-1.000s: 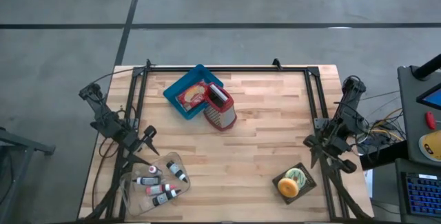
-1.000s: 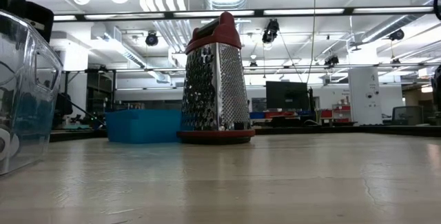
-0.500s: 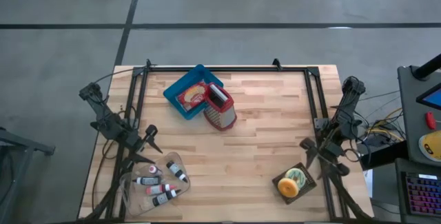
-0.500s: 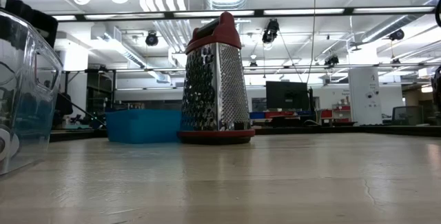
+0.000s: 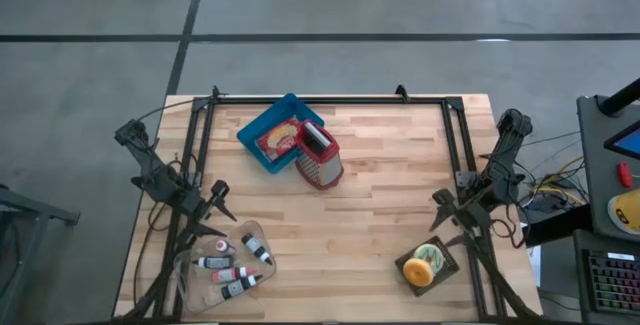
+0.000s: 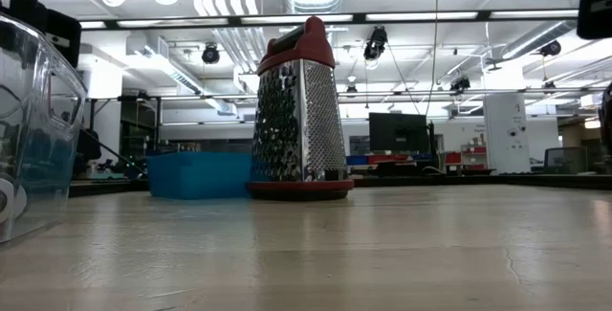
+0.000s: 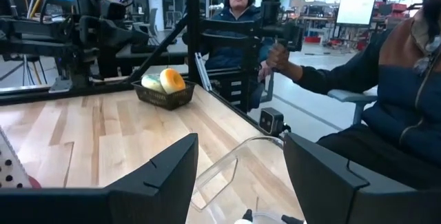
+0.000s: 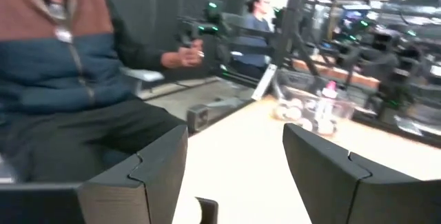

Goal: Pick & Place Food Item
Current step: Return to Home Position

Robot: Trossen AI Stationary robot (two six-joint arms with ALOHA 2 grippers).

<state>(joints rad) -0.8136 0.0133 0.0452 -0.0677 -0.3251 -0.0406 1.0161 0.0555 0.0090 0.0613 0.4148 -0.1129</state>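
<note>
Wood planks make up your table [image 5: 380, 200], and it sits on a grey floor.

On the left side, your left gripper [image 5: 222, 203] hangs over the table's edge. It holds nothing. In its wrist view the two dark fingers [image 7: 155, 176] stand wide apart. Just below it in the high view is the clear bin [image 5: 188, 277]. The food coloring bottles [image 5: 240, 274] lie inside that bin.

Near the far edge sits the blue bin [image 5: 255, 125], with the popcorn bag [image 5: 281, 140] inside it. A metal grater [image 5: 320, 157] with a red top stands upright right beside the blue bin.

Over on the right, near the front edge, is the black bin [image 5: 447, 261]. The orange donut [image 5: 419, 274] lies in it, next to a yellow-green food item [image 5: 431, 255]. Your right gripper [image 5: 435, 213] hangs just above that bin in the high view, not touching it. It is empty too, and its fingers [image 8: 145, 172] are spread wide.

Beyond the table, a person in a brown and blue top [image 7: 406, 93] sits close by, and another person [image 7: 238, 7] sits farther back.
</note>
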